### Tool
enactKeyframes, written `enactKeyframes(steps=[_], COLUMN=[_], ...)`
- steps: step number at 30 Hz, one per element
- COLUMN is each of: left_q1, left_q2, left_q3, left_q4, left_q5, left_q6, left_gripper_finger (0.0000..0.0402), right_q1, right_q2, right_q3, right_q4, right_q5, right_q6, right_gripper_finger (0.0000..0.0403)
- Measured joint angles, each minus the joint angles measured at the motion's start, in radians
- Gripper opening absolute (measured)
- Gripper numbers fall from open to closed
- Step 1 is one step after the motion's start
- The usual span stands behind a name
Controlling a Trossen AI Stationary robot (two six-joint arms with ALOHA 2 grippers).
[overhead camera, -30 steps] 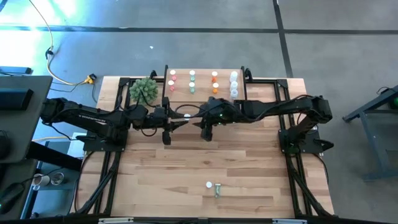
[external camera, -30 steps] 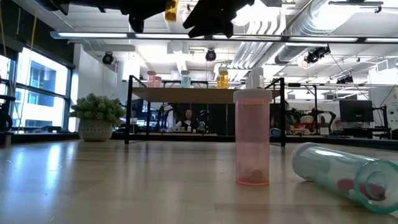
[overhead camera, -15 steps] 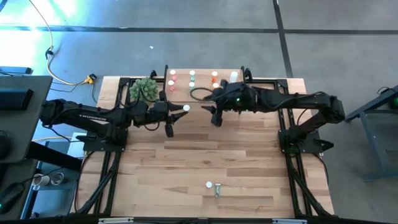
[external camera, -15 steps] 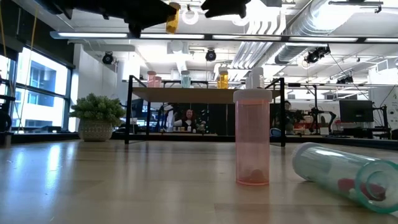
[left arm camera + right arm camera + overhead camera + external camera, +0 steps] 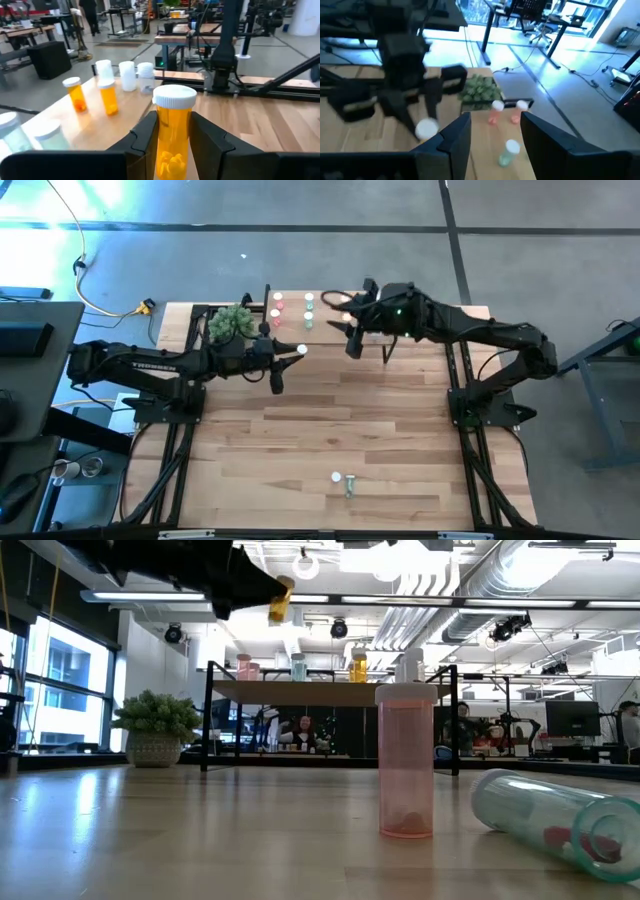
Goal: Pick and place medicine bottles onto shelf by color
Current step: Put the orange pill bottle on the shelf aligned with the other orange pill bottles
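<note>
My left gripper (image 5: 290,358) is shut on an orange medicine bottle (image 5: 172,130) with a white cap (image 5: 301,350), held in the air just in front of the shelf (image 5: 322,318). The same bottle (image 5: 281,598) shows high in the low view. My right gripper (image 5: 492,145) stands open and empty above the shelf's right part (image 5: 347,328). On the shelf top stand red (image 5: 277,305), green (image 5: 308,305), orange (image 5: 107,96) and white bottles (image 5: 127,75). A pink bottle (image 5: 405,760) stands upright near the table's near edge, and a green one (image 5: 550,815) lies on its side beside it. My left gripper pinches the orange bottle's body (image 5: 172,142) below the white cap between its two fingers. The fingers (image 5: 145,135) reach about level from the table's left. The bottle stands nearly upright, cap up, lifted clear of the table and the shelf.
A small potted plant (image 5: 230,322) stands at the shelf's left end, close to my left arm. The middle of the wooden table (image 5: 330,420) is bare boards. People and desks show in the room beyond the far edge.
My right gripper has drawn away from the orange bottle, rising and going toward the far edge until it hangs over the shelf, rolling as it went. My left gripper has swung a little toward the shelf and sunk slightly, keeping the bottle.
</note>
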Motion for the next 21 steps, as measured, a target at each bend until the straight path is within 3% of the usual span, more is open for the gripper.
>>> enactKeyframes(steps=[4,11,21], left_q1=[-0.002,-0.002,-0.014], left_q2=[0.053,0.135,0.189], left_q3=[0.0,0.0,0.0], left_q4=[0.023,0.06,0.101], left_q5=[0.034,0.059,0.078], left_q6=[-0.014,-0.036,-0.053], left_gripper_finger=[0.0087,0.0087,0.0087], right_q1=[-0.001,0.016,0.055], right_q2=[0.021,0.067,0.167], right_q3=[0.068,0.075,0.074], right_q4=[-0.062,-0.165,-0.221], right_q5=[-0.045,-0.215,-0.219], right_q6=[0.028,0.112,0.068], right_gripper_finger=[0.0163,0.0163,0.0163])
